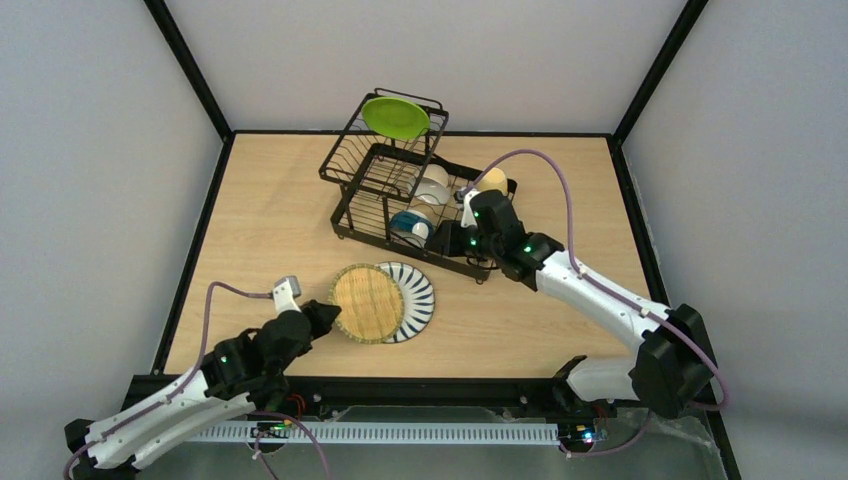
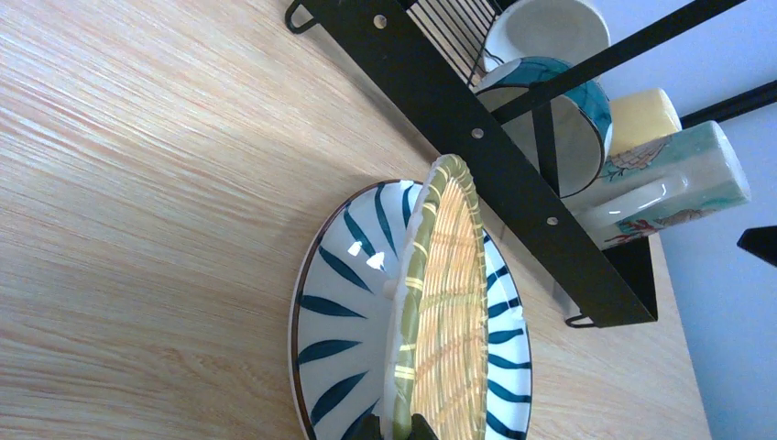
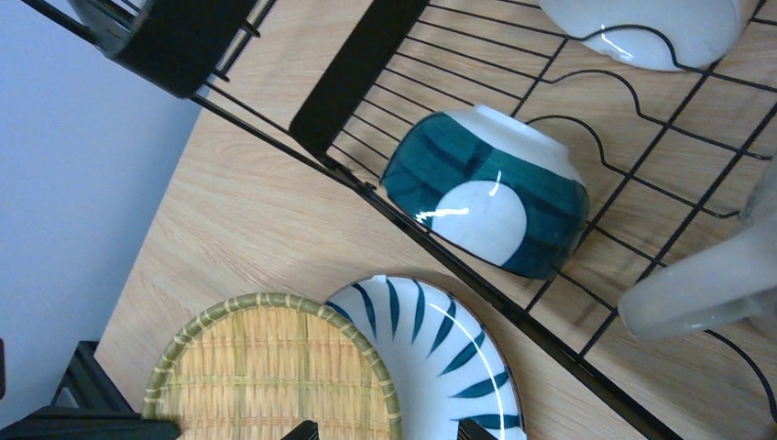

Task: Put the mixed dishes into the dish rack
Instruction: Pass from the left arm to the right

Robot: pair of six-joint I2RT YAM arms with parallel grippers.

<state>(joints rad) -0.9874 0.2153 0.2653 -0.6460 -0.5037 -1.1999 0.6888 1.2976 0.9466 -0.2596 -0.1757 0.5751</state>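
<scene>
Woven plate [image 1: 367, 302]: rim clenched in left tool [image 1: 325, 318], tilted up off striped plate [image 1: 415, 295], both just in front of dish rack [image 2: 429, 78]. Right tool [image 3: 385, 431] released, jaws wide, over rack's right end near cream mug [image 2: 669, 179]. Green plate [image 1: 395, 117], white bowl [image 1: 432, 183], blue bowl [image 3: 486, 206], yellow mug [image 1: 492, 180] in rack. Step, likely: lifting woven plate. Next needs handover to right tool, then carry to free rack slot, edge upright. Pale wood desk [image 1: 270, 220], grey walls.

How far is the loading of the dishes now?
Done: green plate, white bowl, blue bowl, yellow mug and cream mug are in the dish rack. In hand: the left hand grips the rim of the woven plate. Left: that one and the striped plate, on the table.
</scene>
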